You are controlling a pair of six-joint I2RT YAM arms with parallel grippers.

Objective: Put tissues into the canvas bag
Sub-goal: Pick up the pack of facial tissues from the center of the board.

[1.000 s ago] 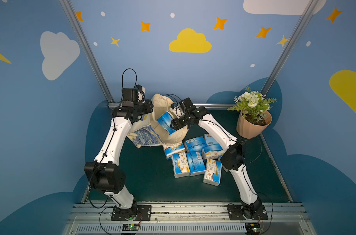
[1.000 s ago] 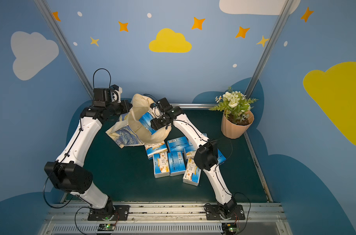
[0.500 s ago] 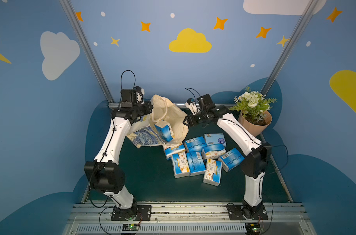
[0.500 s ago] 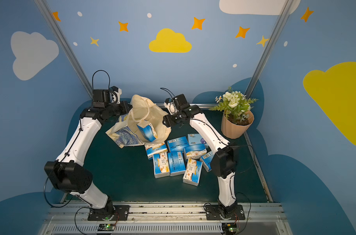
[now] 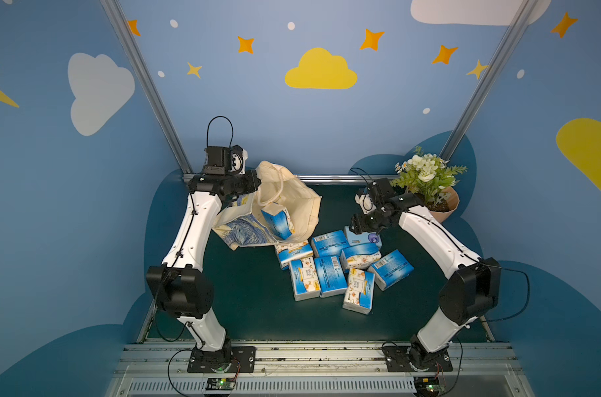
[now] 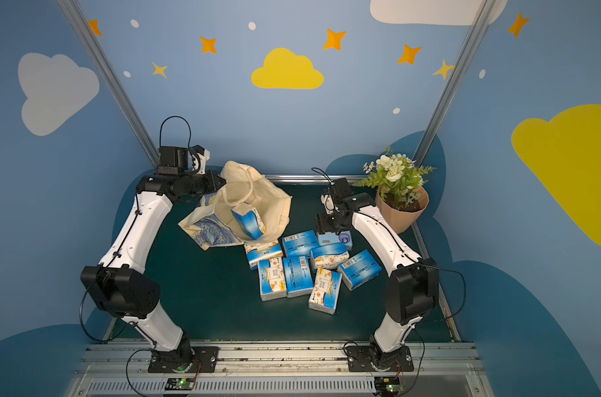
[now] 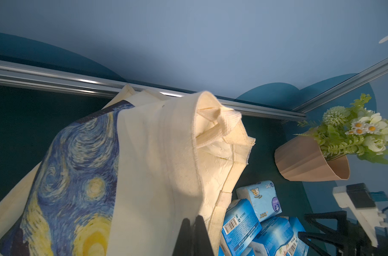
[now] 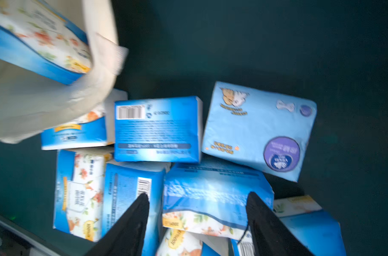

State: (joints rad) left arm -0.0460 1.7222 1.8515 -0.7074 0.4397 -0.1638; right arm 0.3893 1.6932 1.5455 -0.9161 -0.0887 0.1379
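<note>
Pack (image 5: 276, 220) leans endwise in bag (image 5: 302, 206); L claw (image 7: 192, 218) pinches bag, R claw (image 8: 198, 196) wide.

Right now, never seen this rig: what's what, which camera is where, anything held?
The white left arm and right arm stand at a green table's front edge. Two pictures are near-identical overviews from above; the other two come from cameras on each wrist. The left arm's fingers are pinched shut on the canvas bag's rim, propping its mouth open; one tissue pack sits inside. The right arm's fingers are open and empty above the pile of tissue packs on the table. A potted plant stands in the far corner.
</note>
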